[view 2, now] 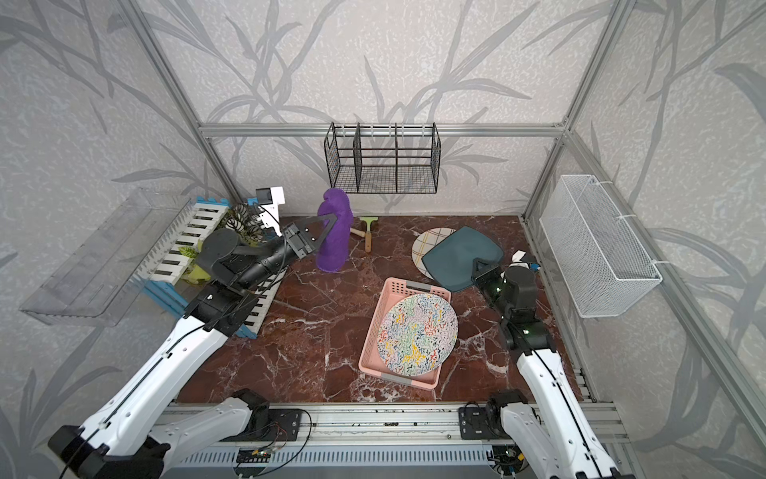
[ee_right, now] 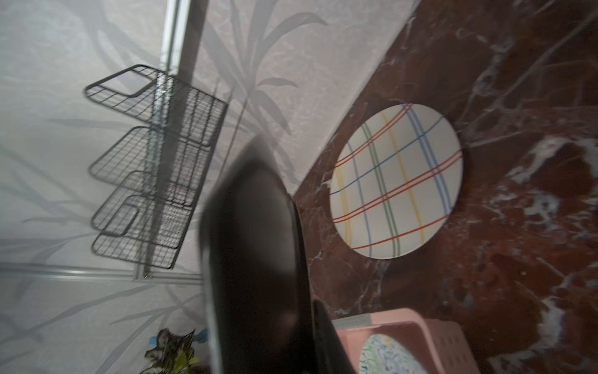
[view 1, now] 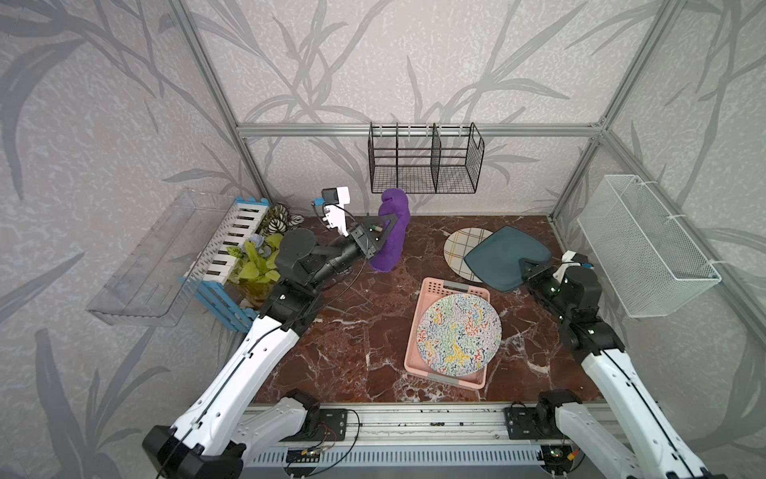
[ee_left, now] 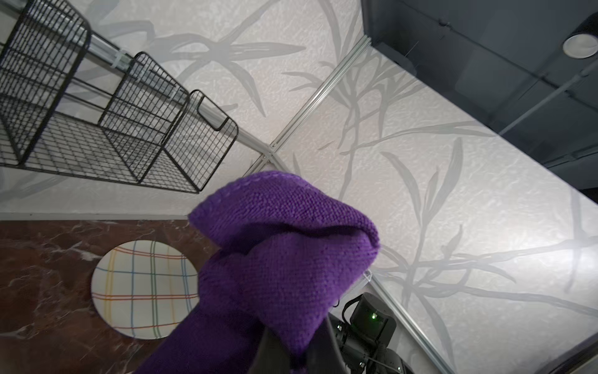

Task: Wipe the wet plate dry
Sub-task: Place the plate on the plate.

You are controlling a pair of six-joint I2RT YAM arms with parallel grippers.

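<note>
Marble tabletop (view 1: 352, 331), leaf-patterned walls (view 1: 414, 62); left gripper (view 1: 389, 224) pinches purple cloth (view 1: 393, 253), right gripper (view 1: 523, 263) pinches teal plate (view 1: 499, 255).

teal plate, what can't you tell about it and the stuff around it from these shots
- Whether the teal plate is wet: drops too small in both top views; only a dark blur in the right wrist view.
- Part of the plaid plate: covered by the teal plate in both top views.
- How the left gripper pinches the purple cloth: cloth hides its tips in the left wrist view.
</note>
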